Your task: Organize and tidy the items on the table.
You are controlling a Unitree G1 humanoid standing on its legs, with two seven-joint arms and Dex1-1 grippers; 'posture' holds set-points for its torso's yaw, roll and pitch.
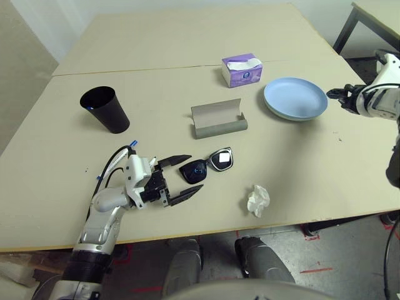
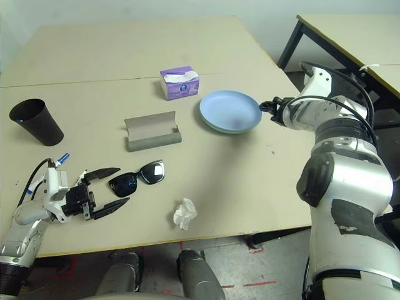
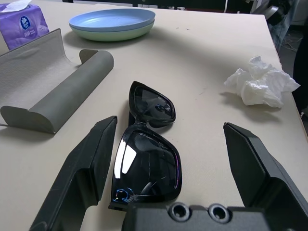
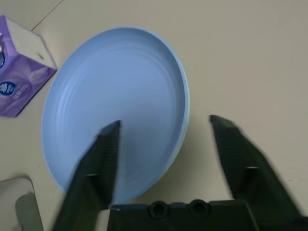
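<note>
Left pincer (image 1: 186, 176) spread apart around black plastic sunglasses (image 1: 208, 165) on beige matte worktop (image 1: 150, 37), right pincer (image 4: 163, 129) spread beside stacked light-blue round plate (image 4: 113, 108)

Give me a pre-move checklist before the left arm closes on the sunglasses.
1. Left gripper jaws open: ok, spread wide.
2. Sunglasses between the jaws: ok, the near lens lies in the gap, untouched by either side.
3. Sunglasses folded and flat on the table: ok.
4. Glasses case open to receive them: ok, lid up, nothing inside.
5. Path from sunglasses to case free: ok; the crumpled tissue lies off to the side.
6. Right gripper out of the way: ok, open at the rim of the stacked plates, far from the case.
</note>
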